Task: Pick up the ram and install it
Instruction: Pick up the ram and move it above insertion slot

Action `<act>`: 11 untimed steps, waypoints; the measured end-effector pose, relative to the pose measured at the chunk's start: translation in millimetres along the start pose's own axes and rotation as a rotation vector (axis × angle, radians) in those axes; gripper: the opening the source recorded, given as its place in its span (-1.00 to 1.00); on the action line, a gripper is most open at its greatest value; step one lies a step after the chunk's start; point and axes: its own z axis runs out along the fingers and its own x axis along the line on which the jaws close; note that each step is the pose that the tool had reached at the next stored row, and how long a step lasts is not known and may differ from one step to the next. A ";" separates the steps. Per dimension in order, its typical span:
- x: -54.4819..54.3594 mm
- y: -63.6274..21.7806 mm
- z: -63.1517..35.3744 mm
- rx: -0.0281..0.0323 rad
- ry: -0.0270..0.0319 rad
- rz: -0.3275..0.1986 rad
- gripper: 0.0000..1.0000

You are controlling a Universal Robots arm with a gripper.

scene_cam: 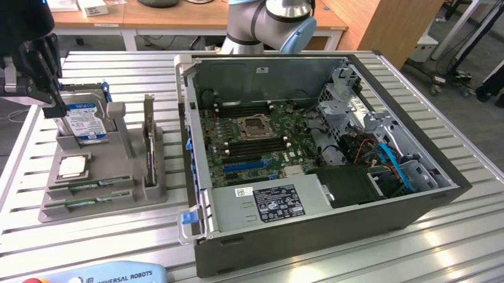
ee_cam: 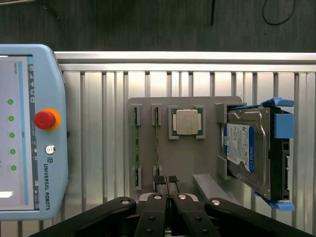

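Observation:
Two green ram sticks (scene_cam: 91,186) stand on edge in the slots of a grey holder (scene_cam: 118,171) on the exterior view's left. In the wrist view the ram (ee_cam: 157,143) shows as thin green strips side by side. My gripper (ee_cam: 166,180) is shut, its black fingertips (ee_cam: 159,179) pressed together with nothing between them. It hangs above the holder, close to one end of the ram nearer the processor chip. In the exterior view the gripper (scene_cam: 49,106) is over the holder's far end by the hard drive (scene_cam: 82,121).
An open computer case (scene_cam: 315,147) with its motherboard (scene_cam: 252,135) lies at the exterior view's right of the holder. The holder also carries a silver processor chip (ee_cam: 187,122) and the blue-labelled hard drive (ee_cam: 247,153). A teach pendant (ee_cam: 29,128) lies on the slatted table (ee_cam: 98,123).

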 end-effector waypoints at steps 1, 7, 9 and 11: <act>0.0 0.0 0.0 0.0001 -0.0001 0.000 -0.80; 0.0 0.0 0.0 0.0001 -0.0001 0.000 -0.80; 0.0 0.0 0.1 0.0001 -0.0001 0.000 -0.77; 0.0 0.0 0.0 0.0000 0.0000 0.000 -0.67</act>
